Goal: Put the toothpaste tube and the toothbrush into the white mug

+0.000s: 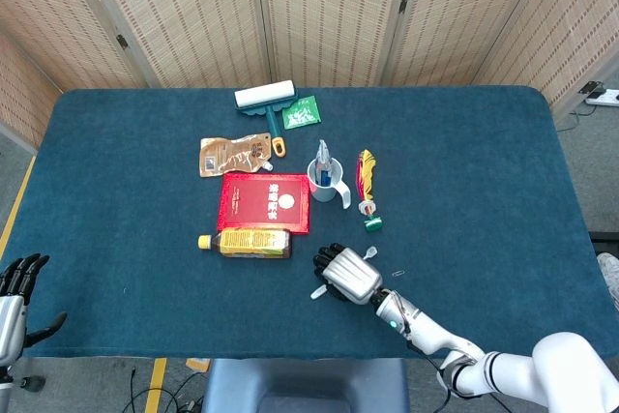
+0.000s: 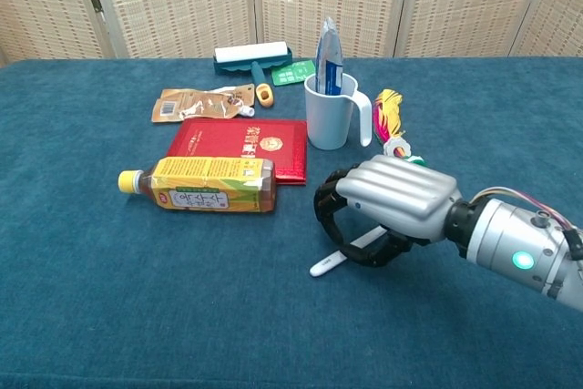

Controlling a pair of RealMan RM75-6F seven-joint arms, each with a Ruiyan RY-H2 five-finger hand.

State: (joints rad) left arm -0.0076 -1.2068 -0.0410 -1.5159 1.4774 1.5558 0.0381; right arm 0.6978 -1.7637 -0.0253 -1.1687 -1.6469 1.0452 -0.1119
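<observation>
Fingers (image 2: pixel 335 211) of the right hand (image 2: pixel 387 207) curl around the toothbrush (image 2: pixel 344 253) near its middle, low centre of frame, one end tilted toward the table (image 2: pixel 109 298). Judged light, stiff, thin and slippery: grip firmly mid-handle. Toothpaste tube (image 2: pixel 328 59) already stands in the white mug (image 2: pixel 330 114). Left hand (image 1: pixel 17 297): fingers spread, holding nothing

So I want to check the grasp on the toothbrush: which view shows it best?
The chest view: the toothbrush is large there, slanting out from under the right hand, whose fingers curl around it. The head view shows only small white ends of the toothbrush beside the hand.
</observation>
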